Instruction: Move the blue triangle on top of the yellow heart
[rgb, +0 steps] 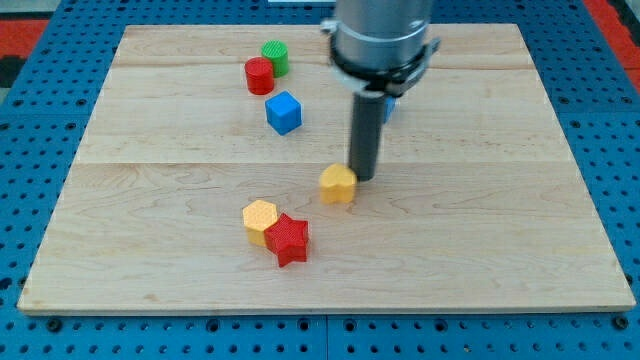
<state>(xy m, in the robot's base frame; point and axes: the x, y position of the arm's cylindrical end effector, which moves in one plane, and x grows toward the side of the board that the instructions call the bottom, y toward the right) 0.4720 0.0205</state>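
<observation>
Camera view, and we're right over the middle of the desk (150, 120), where my tip (362, 178) sits just beside the yellow heart (338, 184), on the heart's right as the view has it, close enough that I can't tell whether they touch. No fingers on this rig, just the bare rod, so nothing is opened, closed or held. Now where's the blue triangle? Only a sliver of blue (392, 106) peeks out behind the arm's body, toward the view's top of the rod; that is probably it, but the shape is hidden. If so, it lies near the heart on the upper right, and the tip stands between the two, an awkward spot for pushing one toward the other. Off to the view's left, the blue cube (284, 112) sits below the red cylinder (259, 76) and green cylinder (275, 56), which touch. Down front, the yellow hexagon (259, 220) and red star (289, 238) huddle together, close to the action.
</observation>
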